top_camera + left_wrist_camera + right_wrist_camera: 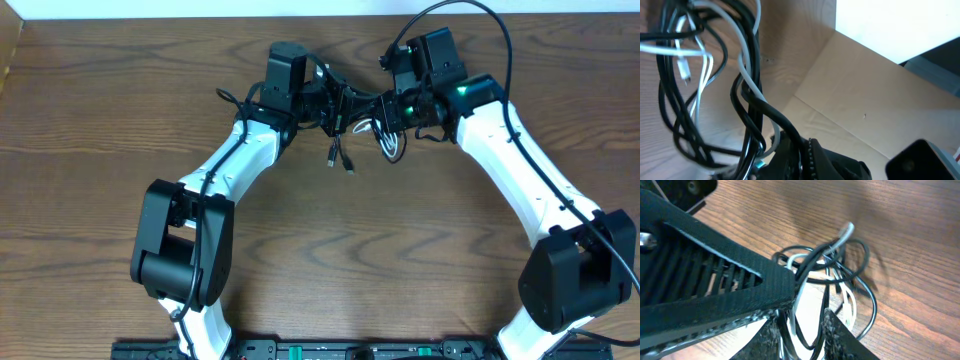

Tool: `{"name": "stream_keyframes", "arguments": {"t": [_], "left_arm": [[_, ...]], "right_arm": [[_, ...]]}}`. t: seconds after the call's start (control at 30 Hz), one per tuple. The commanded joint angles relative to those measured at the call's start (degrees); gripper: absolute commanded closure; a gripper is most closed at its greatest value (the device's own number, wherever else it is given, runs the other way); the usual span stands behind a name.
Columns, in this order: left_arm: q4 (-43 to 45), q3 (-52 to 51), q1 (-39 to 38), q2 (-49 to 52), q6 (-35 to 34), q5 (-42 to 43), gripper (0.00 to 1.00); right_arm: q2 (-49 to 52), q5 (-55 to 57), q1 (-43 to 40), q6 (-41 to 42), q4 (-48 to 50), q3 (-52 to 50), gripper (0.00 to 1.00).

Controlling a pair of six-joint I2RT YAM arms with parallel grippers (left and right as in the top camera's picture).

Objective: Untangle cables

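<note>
Overhead – arms: both arms are reaching toward the far middle of the table, wrists nearly meeting.
Overhead – left gripper: it is sitting against the tangle; its jaws are not showing clearly from above.
Overhead – right gripper: it is sitting just beside the left one, at the other side of the tangle.
Overhead – black cable: it is running between the two grippers, with loose ends hanging toward the near side.
Overhead – white cable: it is looping just below the right gripper, mixed with black strands.
Left wrist – left gripper: it is clamping fully closed at the bottom edge, with the black cable running into it.
Left wrist – white cable: its strands are dangling among the black loops, a small plug end showing at upper left.
Right wrist – right gripper: its fingers are standing narrowly apart, black and white strands passing between them; a firm pinch is not showing.
Right wrist – cables: the bundle is hanging above the wood at the fingertips, the white end sticking up and the black cable looping wide to the right.
Right wrist – ribbed black part: it is crossing the left of the view; I cannot tell whose it is.
</note>
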Motion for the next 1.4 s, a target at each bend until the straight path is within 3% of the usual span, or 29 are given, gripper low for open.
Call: {"name": "stream_keyframes", "arguments": {"t": [0.0,0.23,0.3,0.33,0.43,0.6,0.7,0.77,0.83,1.03,1.37], "left_arm": [[0.3,0.6,-1.2,-0.1,-0.2,1.3,0.92],[0.3,0.6,-1.3,-0.1,-0.1,2.7,0.93],[0.3,0.6,-1.3,-0.1,-0.1,2.7,0.93],[0.3,0.6,-1.3,-0.1,-0.1,2.7,0.93],[0.3,0.6,-1.3,-0.1,1.5,2.8,0.93],[-0.2,0.6,0.2,-0.1,18.6,2.1,0.91],[-1.8,0.6,1.9,-0.1,29.8,2.0,0.83],[-4.1,0.6,3.0,-0.1,35.1,2.0,0.68],[-7.4,0.6,4.1,-0.1,38.2,1.7,0.62],[-15.2,0.6,4.3,0.0,45.9,1.2,0.61],[-13.5,0.5,-1.4,0.0,55.8,2.2,0.58]], "right_arm": [[1.1,2.0,0.2,0.6,1.3,-1.9,0.78],[1.6,3.6,0.1,0.6,6.0,-3.1,0.81],[1.6,3.6,0.1,0.6,7.4,-3.3,0.88],[1.6,3.6,0.1,0.6,7.8,-3.3,0.99],[1.9,5.3,0.1,0.4,7.8,-3.6,0.99],[2.1,6.0,-0.9,2.4,6.8,-4.4,0.99],[2.1,2.5,-1.9,3.6,5.7,-4.4,0.99],[1.9,0.9,-2.9,7.1,4.5,-4.4,0.99],[1.7,-0.7,-4.2,10.3,3.3,-4.4,0.99],[1.4,-13.2,-8.0,15.5,2.9,-4.4,0.99],[1.4,-25.7,-10.5,16.1,2.8,-4.4,0.99]]}}
